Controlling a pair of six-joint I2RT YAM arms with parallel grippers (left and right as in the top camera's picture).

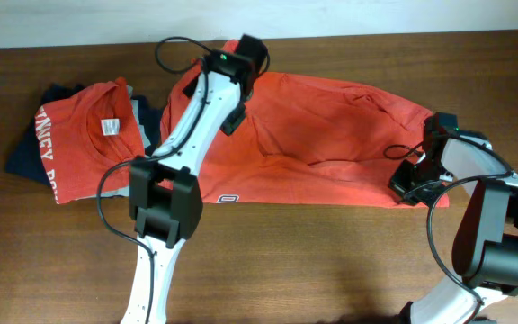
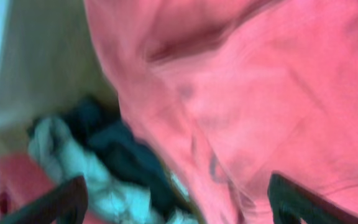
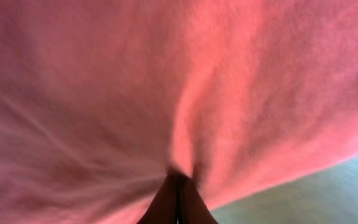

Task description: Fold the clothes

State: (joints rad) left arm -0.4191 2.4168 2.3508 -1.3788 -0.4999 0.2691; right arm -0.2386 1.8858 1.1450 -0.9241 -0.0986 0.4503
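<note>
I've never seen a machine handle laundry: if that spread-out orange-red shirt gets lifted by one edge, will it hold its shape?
Probably not. The orange-red shirt lies in soft wrinkles, so it looks floppy and should sag. Cloth bunches into a ridge where the right pincer pinches it, so pulling likely drags folds along.

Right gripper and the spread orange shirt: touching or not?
Touching. The right wrist view shows the right gripper shut on a pinched ridge of the orange shirt, cloth bunching at its tips.
</note>
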